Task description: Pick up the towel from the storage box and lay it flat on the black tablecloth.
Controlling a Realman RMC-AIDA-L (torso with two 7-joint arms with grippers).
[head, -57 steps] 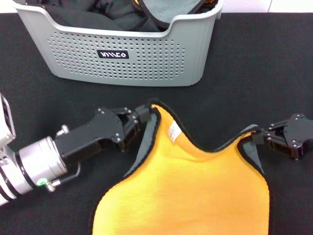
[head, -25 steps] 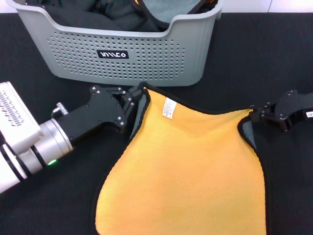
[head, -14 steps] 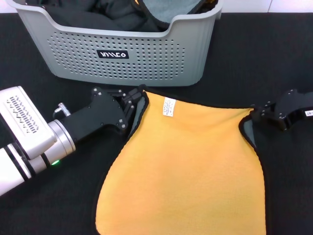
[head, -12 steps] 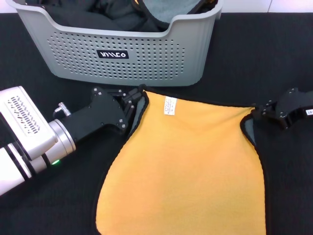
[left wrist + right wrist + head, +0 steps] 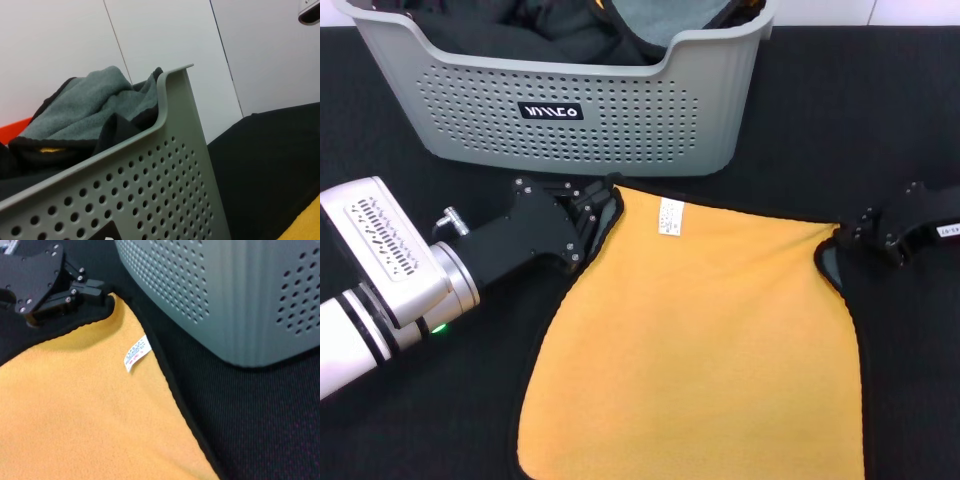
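Nearly done, by my read: the towel point(image 5: 705, 340) is out of the storage box point(image 5: 570, 120) and spread orange face up across the black tablecloth point(image 5: 880, 120) covering the counter, filling the lower centre of the head frame and running off its bottom edge. What I judge is left is to let go of the two far corners and see that they lie flat.

Nearest me the cloth looks smooth, with black trim curving along its left side. Further up, the far edge runs fairly straight from upper left to right, and the small white tag point(image 5: 671, 217) sits just inside it. At both far corners a little of the grey underside shows, so neither is fully down.

My left gripper point(image 5: 592, 212), at centre left of the head frame, has its jaws closed on the towel's far left corner; the right wrist view shows the black fingers point(image 5: 87, 287) pinching the trim there. My right gripper point(image 5: 852, 238), at the right edge, sits at the far right corner and appears clamped on it, though the contact is small in view.

Beyond the towel, just past its far edge, stands the grey perforated box with its black label point(image 5: 551, 111). Dark cloths point(image 5: 510, 35) and another grey fleecy piece point(image 5: 95, 95) remain heaped inside.
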